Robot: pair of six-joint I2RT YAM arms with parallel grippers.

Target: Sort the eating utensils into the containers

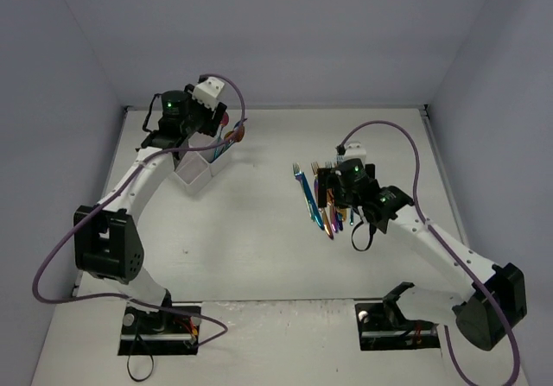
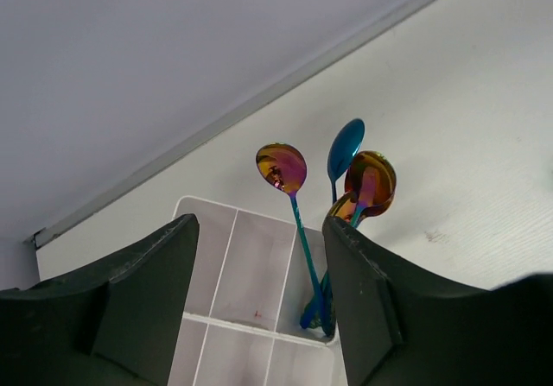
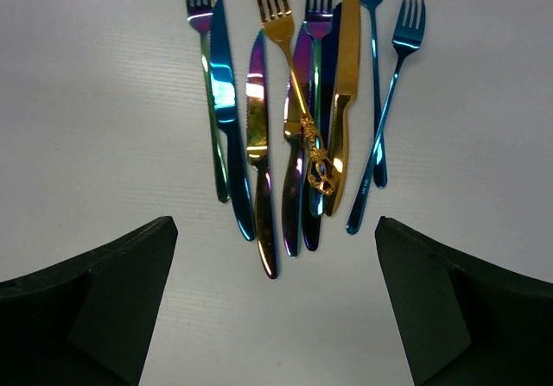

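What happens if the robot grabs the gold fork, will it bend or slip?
The gold fork looks like solid metal, so it would probably stay stiff. Its shiny finish may be slippery, and the slender handle gives little to hold. It seems to lie across the purple knife, so lifting it could nudge that too.

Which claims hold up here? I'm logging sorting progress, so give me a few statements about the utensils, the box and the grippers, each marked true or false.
1. The spoons stand bowl-up in one compartment of the white box. True.
2. The right gripper is shut on a fork. False: it is open and empty, above the forks and knives.
3. The forks and knives lie together on the table, outside the box. True.
4. The left gripper holds a spoon. False: it is open and empty, over the box.
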